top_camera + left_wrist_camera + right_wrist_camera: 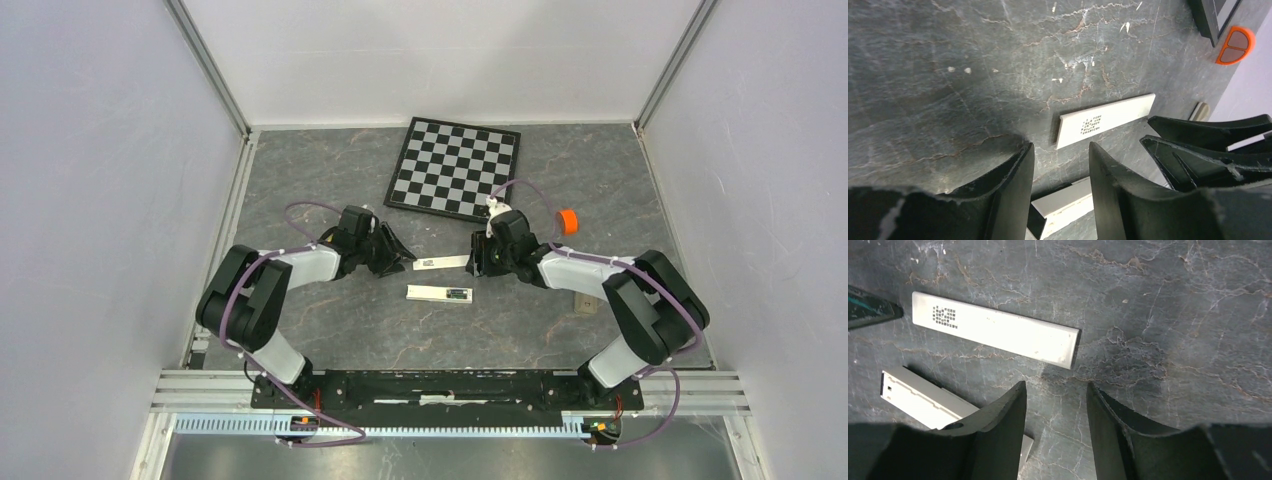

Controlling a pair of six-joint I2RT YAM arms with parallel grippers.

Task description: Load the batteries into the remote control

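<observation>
The remote control [432, 293] lies flat at the table's middle, white and oblong. A dark greenish patch [459, 293] sits in its right end, probably the batteries; I cannot tell them apart. A thin white plate [445, 262] with a small dotted patch at its left end lies just behind it. My left gripper [402, 262] is open and empty at the plate's left end. My right gripper [478, 262] is open and empty at its right end. The left wrist view shows the plate [1105, 120] and part of the remote [1068, 202] between the fingers. The right wrist view shows the plate [998, 335] and the remote [923, 400].
A chessboard [456, 167] lies at the back. An orange round cap [569, 221] stands behind the right arm and also shows in the left wrist view [1234, 46]. A cream block [583, 301] lies under the right arm. White walls enclose the dark marbled table [330, 170].
</observation>
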